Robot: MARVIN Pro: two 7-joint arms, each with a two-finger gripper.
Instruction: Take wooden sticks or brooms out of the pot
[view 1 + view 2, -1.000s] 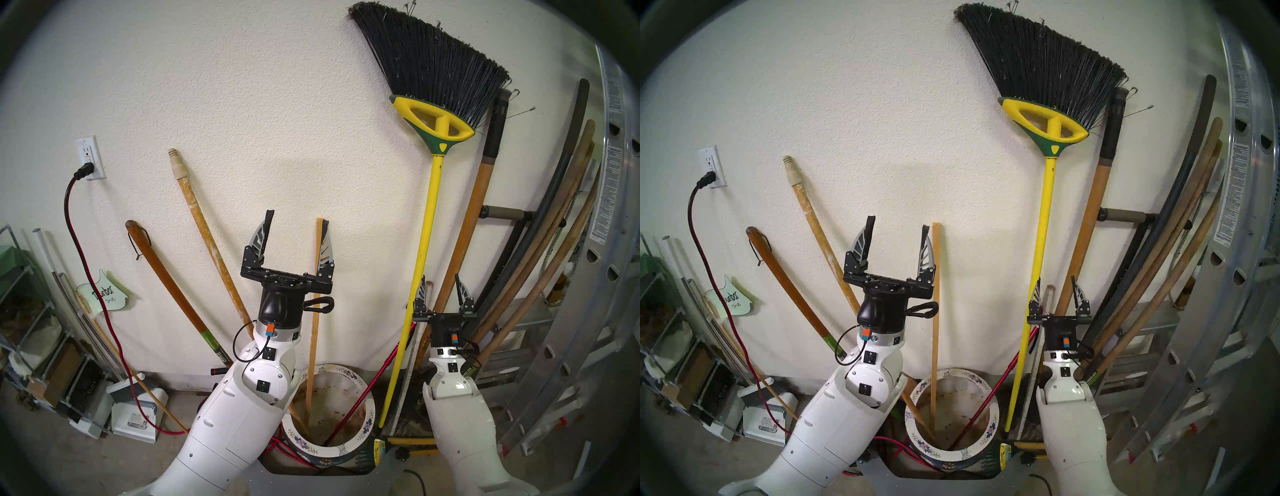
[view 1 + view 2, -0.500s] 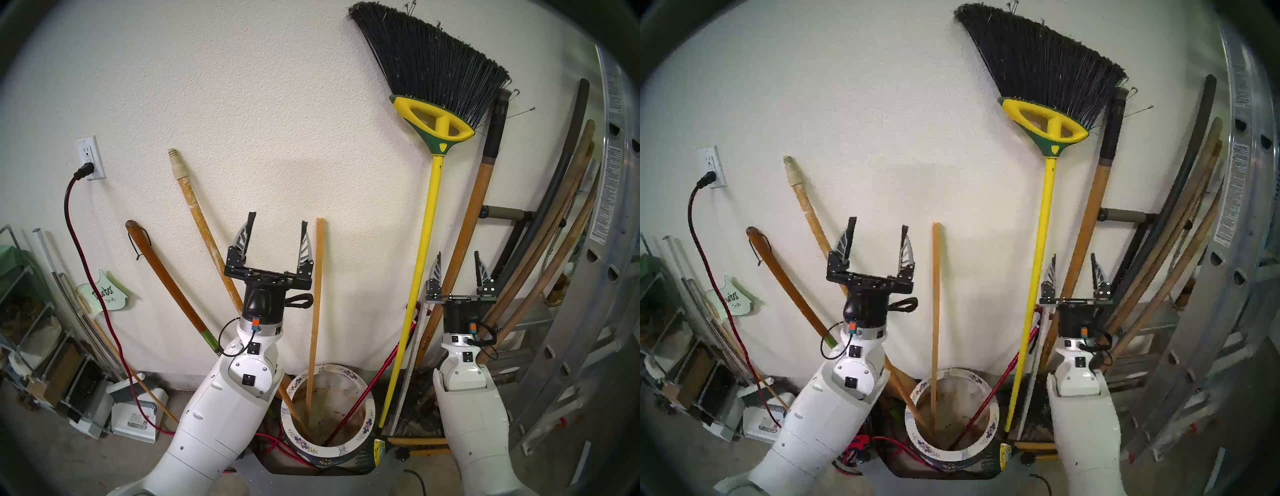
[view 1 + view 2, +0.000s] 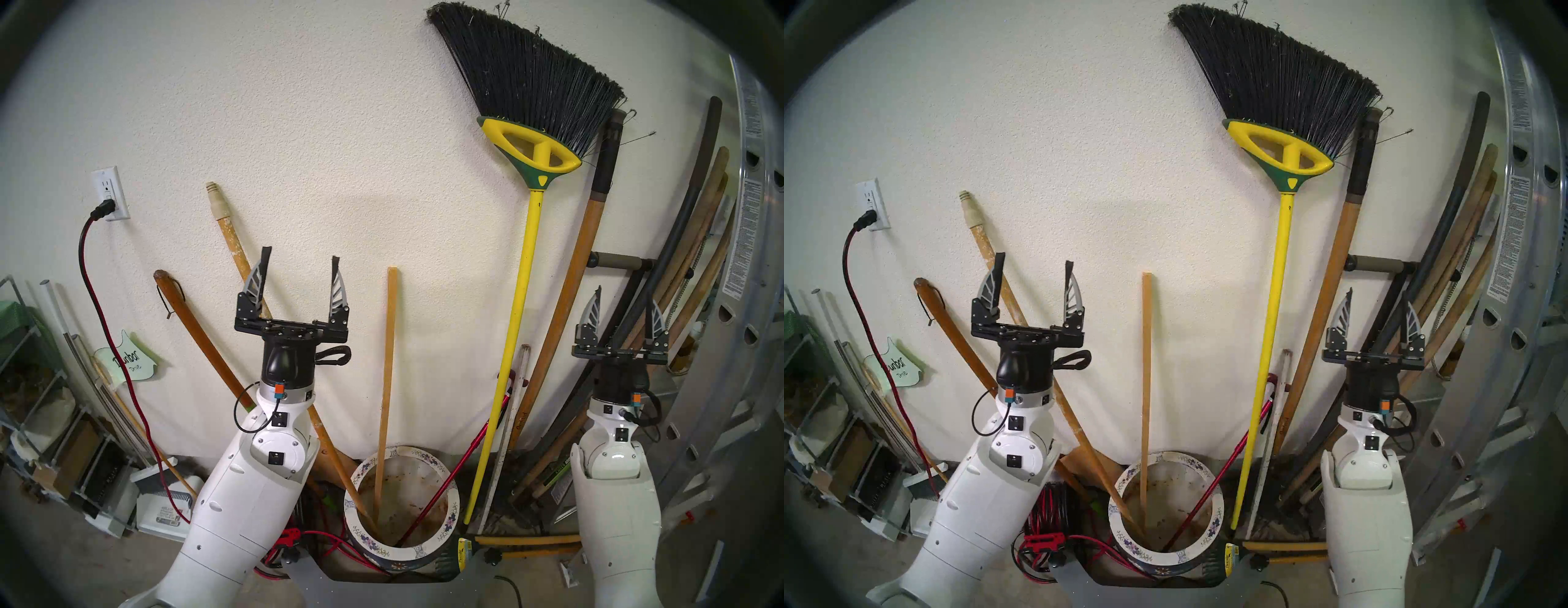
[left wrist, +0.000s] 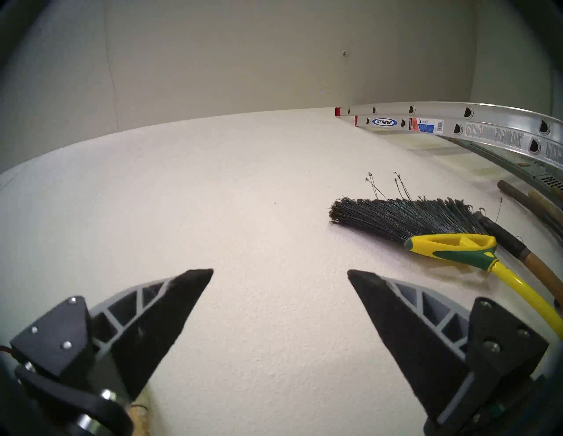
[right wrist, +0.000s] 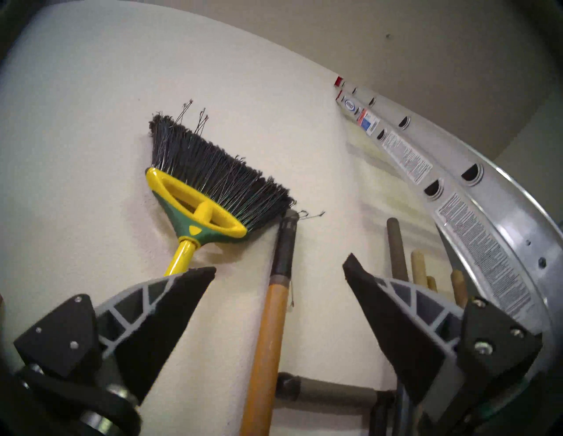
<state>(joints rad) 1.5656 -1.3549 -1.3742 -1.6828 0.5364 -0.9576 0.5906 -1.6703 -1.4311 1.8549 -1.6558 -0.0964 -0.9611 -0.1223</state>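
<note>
Taking the pot (image 3: 401, 509) as the landmark, the things are described from its left side to its right side.

Far to the left of the pot, a wall socket (image 3: 111, 193) holds a black plug with a red cord (image 3: 95, 297) that goes down to the floor. Nearer to the pot, a dark brown stick (image 3: 199, 339) leans on the wall. A pale wooden pole (image 3: 237, 254) leans there too, and its lower end goes over the pot's left rim into the pot.

The left gripper (image 3: 300, 271) is above and to the left of the pot, pointing up, with the jaws spread wide and nothing between them. One finger (image 3: 254, 282) stands in front of the pale pole. In the left wrist view only bare wall lies between the fingers.

A thin flat wooden stick (image 3: 387, 373) stands almost upright inside the pot, close to the back rim. A red cane (image 3: 445, 484) crosses the right rim and leans to the right.

The broom (image 3: 519, 322) is just to the right of the pot. Its yellow pole stands on the floor outside the rim, and its black bristles press against the wall high above. A wooden handle with a black grip (image 3: 581, 263) leans beside it.

Further right, the right gripper (image 3: 623, 305) is also raised, wide and empty, in front of a bundle of dark and wooden handles (image 3: 679, 271). A metal ladder (image 3: 746, 297) closes the right edge, so there is little free room there.
</note>
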